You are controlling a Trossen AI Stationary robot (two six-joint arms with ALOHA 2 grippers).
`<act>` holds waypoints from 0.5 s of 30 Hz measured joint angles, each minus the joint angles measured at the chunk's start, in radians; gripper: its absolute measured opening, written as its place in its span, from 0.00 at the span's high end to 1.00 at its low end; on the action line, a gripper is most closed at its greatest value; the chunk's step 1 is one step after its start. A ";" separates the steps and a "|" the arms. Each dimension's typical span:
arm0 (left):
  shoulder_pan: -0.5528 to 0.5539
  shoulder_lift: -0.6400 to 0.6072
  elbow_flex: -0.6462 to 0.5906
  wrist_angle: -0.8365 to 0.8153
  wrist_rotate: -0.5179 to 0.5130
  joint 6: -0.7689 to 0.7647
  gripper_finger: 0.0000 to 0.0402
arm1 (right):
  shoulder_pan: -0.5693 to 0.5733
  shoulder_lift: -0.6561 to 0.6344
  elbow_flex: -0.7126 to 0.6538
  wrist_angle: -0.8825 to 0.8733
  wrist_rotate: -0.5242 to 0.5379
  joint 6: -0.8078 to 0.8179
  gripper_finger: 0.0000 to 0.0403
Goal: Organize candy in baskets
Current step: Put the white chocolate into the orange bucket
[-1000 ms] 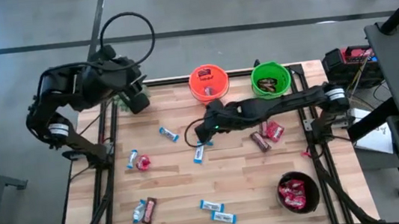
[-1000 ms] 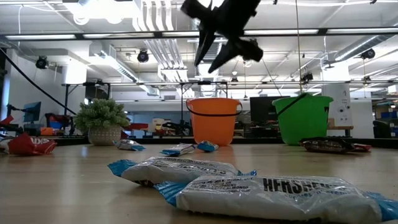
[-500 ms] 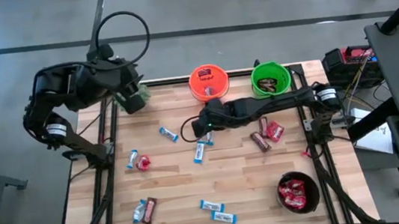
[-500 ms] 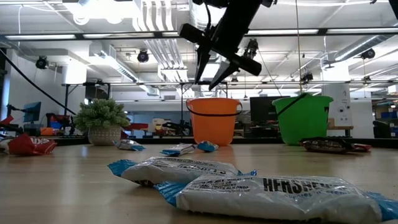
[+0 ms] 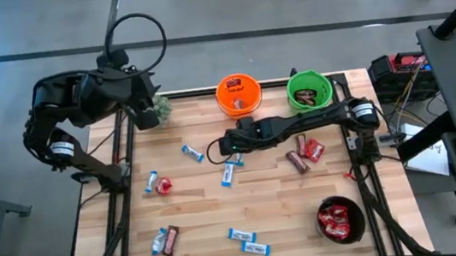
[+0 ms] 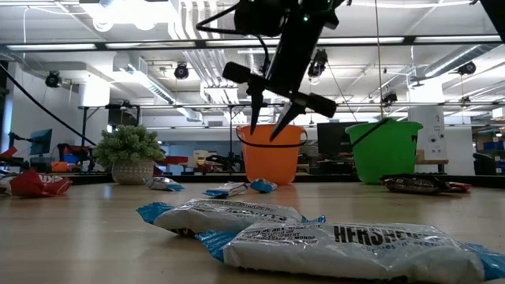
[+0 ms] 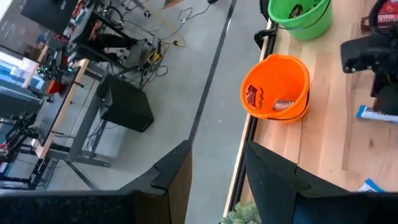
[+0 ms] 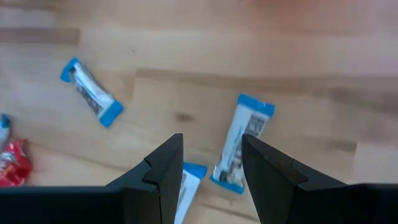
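A wooden bench [image 5: 271, 201] is seen from above, with candy scattered across it. The right gripper [image 5: 220, 148] reaches from the right edge to the bench's middle and hangs above the wood with its two fingers [image 8: 160, 169] spread apart and nothing between them. Just beneath it lie two blue-and-white bars [image 8: 241, 142], and a third blue-and-white bar [image 5: 193, 153] lies a little toward the left edge.

At the back edge stand the orange basket [image 5: 239, 95] and, beside it, the green basket [image 5: 309, 89], each with wrappers inside. The black basket [image 5: 340, 220] sits near the front right corner, holding red packets.

The left gripper [image 7: 217, 163] waits above the back left corner by a small potted plant [image 5: 157, 112], its fingers parted and empty.

More candy lies near the left edge, the front edge and the right edge.
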 joint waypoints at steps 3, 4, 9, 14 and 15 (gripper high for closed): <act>0.000 -0.006 0.000 0.000 0.000 0.000 0.68 | 0.003 0.019 0.000 0.001 -0.024 0.017 0.63; 0.000 -0.008 0.000 0.000 0.000 0.001 0.68 | 0.003 0.024 0.000 0.002 -0.029 0.033 0.63; 0.000 -0.019 0.000 0.000 0.000 0.001 0.68 | 0.001 0.059 0.000 0.001 -0.038 0.070 0.63; 0.000 -0.026 0.000 0.000 0.000 0.001 0.68 | 0.001 0.102 0.000 0.002 -0.074 0.090 0.63; 0.000 -0.028 0.000 0.000 0.000 0.002 0.68 | 0.001 0.107 0.000 0.001 -0.082 0.090 0.63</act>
